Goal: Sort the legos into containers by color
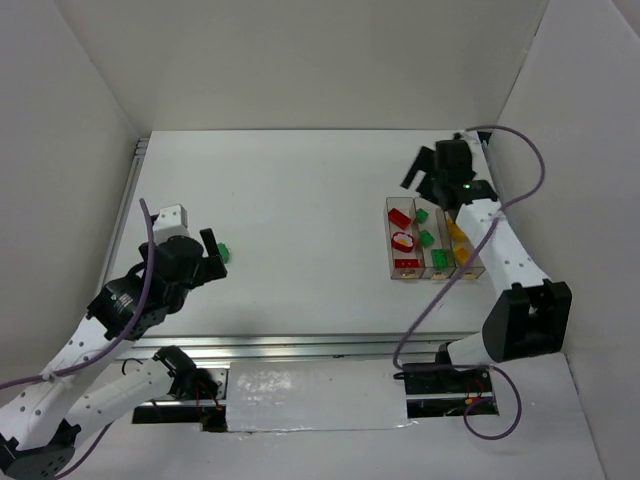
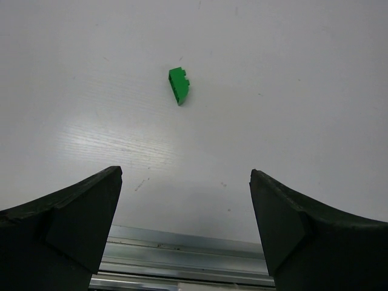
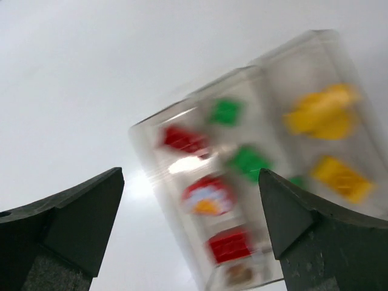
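Observation:
One loose green lego lies on the white table at the left; in the left wrist view the lego is ahead of my jaws, untouched. My left gripper is open and empty. The clear containers stand at the right: red legos with a white-faced piece in the left bin, green ones in the middle, yellow ones in the right. My right gripper is open and empty above the containers, which look blurred.
An aluminium rail runs along the table's near edge. White walls close in the left, back and right. A purple cable hangs from the right arm near the containers' front end.

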Available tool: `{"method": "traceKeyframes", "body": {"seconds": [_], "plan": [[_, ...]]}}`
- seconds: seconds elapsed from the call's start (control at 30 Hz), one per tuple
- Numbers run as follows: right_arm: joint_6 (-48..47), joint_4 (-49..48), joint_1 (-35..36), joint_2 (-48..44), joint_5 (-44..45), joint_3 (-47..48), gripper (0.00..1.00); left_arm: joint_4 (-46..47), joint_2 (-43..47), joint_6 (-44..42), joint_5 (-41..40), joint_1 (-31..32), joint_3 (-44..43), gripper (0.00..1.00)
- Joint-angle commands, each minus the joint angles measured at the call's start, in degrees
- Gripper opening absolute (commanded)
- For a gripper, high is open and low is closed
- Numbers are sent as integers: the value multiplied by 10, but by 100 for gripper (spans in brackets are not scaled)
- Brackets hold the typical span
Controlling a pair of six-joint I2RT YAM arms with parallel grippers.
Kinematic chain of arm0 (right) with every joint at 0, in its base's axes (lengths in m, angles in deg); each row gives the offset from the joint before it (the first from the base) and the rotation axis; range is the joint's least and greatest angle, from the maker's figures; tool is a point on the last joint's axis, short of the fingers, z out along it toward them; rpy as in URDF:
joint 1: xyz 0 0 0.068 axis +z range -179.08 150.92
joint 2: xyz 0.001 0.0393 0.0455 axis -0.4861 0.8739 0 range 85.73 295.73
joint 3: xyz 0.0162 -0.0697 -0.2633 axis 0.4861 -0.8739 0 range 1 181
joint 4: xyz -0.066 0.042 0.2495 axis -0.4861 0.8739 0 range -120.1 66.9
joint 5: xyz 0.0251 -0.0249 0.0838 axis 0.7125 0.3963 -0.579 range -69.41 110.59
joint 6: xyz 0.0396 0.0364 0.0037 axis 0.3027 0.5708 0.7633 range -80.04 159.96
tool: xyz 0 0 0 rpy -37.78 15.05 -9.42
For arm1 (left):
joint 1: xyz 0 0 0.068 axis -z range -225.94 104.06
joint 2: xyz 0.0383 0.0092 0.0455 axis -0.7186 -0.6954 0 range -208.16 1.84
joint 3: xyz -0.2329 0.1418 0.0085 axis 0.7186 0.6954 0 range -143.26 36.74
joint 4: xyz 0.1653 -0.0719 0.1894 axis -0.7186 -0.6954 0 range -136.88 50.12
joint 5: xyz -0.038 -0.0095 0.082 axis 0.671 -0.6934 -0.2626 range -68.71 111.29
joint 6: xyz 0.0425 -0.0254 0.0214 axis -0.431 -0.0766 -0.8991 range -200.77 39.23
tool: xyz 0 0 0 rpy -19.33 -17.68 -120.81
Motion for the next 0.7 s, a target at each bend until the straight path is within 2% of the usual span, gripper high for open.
{"method": "traceKeyframes", "body": {"seconds": [0.0,0.07,0.13,0.27,0.4,0.53,0.6,0.67], "plan": [[-17,-33,157,-31,-18,0,99,-40,-3,54,-66,-23,-28,100],[-5,-13,250,-2,21,17,99,-46,-1,73,-97,-53,-26,100],[22,-13,293,8,40,19,99,-37,-18,66,-88,-78,-23,99],[73,-61,363,-33,58,-26,99,0,-97,33,24,-165,-28,100],[86,-57,436,-107,89,-66,99,63,-203,53,87,-193,-32,99],[88,-65,455,-192,56,-128,99,100,-337,71,96,-195,-66,99],[86,-56,460,-238,41,-160,99,101,-413,76,94,-196,-93,92],[79,-48,462,-270,30,-188,99,113,-458,83,84,-198,-98,91]]}}
